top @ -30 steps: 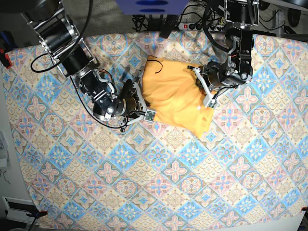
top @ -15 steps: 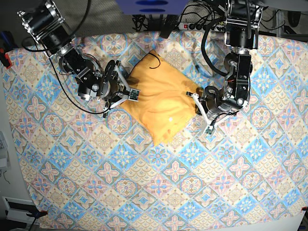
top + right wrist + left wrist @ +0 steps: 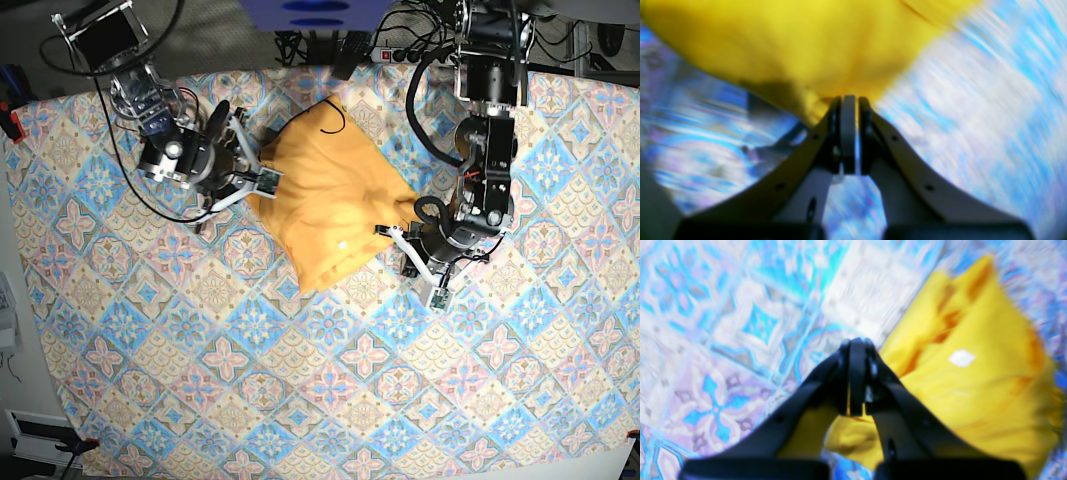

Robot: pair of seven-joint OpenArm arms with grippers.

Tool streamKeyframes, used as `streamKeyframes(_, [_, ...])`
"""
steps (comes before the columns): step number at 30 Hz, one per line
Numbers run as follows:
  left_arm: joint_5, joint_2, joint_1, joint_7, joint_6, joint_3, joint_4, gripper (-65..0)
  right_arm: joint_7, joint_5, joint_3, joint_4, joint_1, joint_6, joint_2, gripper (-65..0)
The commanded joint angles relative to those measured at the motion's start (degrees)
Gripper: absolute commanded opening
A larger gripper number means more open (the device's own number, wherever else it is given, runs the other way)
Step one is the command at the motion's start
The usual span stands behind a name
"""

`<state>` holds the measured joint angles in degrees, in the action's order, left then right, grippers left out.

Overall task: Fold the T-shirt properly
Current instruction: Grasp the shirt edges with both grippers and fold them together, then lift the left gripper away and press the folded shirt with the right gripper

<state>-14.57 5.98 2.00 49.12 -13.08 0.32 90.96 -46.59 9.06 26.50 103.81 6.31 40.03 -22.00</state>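
Note:
The yellow-orange T-shirt (image 3: 325, 195) lies bunched in a folded slab on the tablecloth, left of centre toward the far side. Its dark neck trim (image 3: 330, 112) shows at the far end. My right gripper (image 3: 262, 182) is shut on the shirt's left edge; in the right wrist view the fingertips (image 3: 848, 100) pinch yellow fabric (image 3: 806, 43). My left gripper (image 3: 396, 231) is shut on the shirt's right corner. In the left wrist view yellow cloth sits between the closed fingers (image 3: 857, 373), with the shirt (image 3: 990, 390) and its white label (image 3: 961, 357) to the right.
A blue-pink patterned tablecloth (image 3: 330, 380) covers the whole table. Cables and a power strip (image 3: 410, 52) run along the far edge. A red clamp (image 3: 10, 122) holds the cloth at the far left corner.
The shirt has swung and shifted left. The right gripper pulled its edge toward the far left, while the left gripper carried its corner nearer and leftward. Both grips stayed shut.

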Motion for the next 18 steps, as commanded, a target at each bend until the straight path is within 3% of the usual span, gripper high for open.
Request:
streamKeyframes(1, [0.37,0.40,-1.69,-0.46,0.55,-2.73,3.50,-65.0,1.62,-1.19,-0.88,2.87,-0.11,-0.03,1.74,-63.1])
streamKeyframes(9, [0.28,-0.13,-16.90,-0.55,0.55,-12.76,17.31,-65.0,1.62,-1.10,3.96,2.78,-1.07,-0.03,10.00,-63.1])
streamKeyframes(12, [0.19,-2.24,-21.56,-0.64,0.55,-17.94,19.86,-65.0,1.45,-1.10,6.77,1.64,-3.27,-0.03,14.66,-63.1])
streamKeyframes(18, [0.19,-7.52,-24.99,-0.55,0.55,-26.65,20.21,-65.0,3.20,-1.10,9.94,-7.77,-6.26,-0.03,19.85,-63.1])
